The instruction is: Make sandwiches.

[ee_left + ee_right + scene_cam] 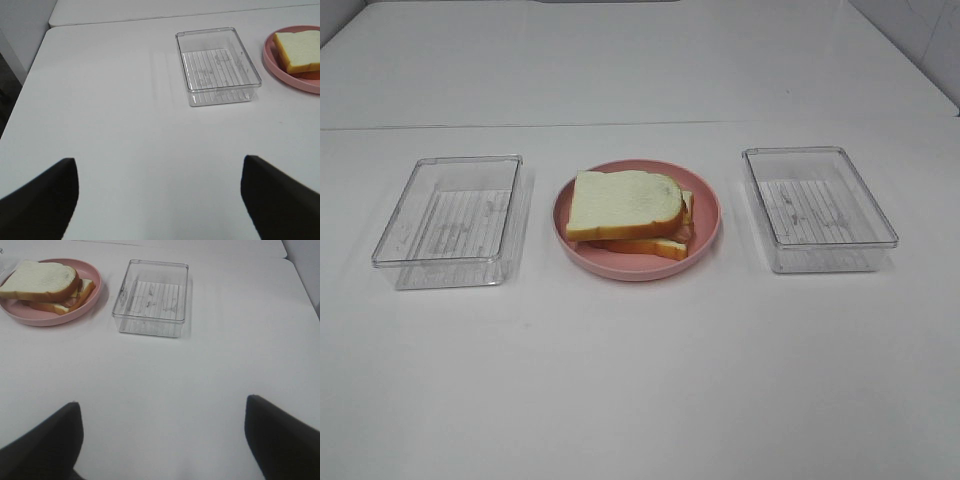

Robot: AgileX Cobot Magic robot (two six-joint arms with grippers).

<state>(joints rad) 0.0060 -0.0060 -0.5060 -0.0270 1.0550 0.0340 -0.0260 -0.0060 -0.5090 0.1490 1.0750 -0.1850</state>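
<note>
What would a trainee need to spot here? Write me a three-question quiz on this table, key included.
1. True or false: the sandwich sits on the pink plate.
2. How many clear trays are on the table, and what is in them?
3. Which fits both claws? A) shut on bread B) open, holding nothing C) inside a tray

Key
1. True; the top bread slice is skewed over the lower one.
2. Two, the left tray and the right tray, one on each side of the plate; both are empty.
3. B; the left claw and the right claw hang over bare table.
</note>
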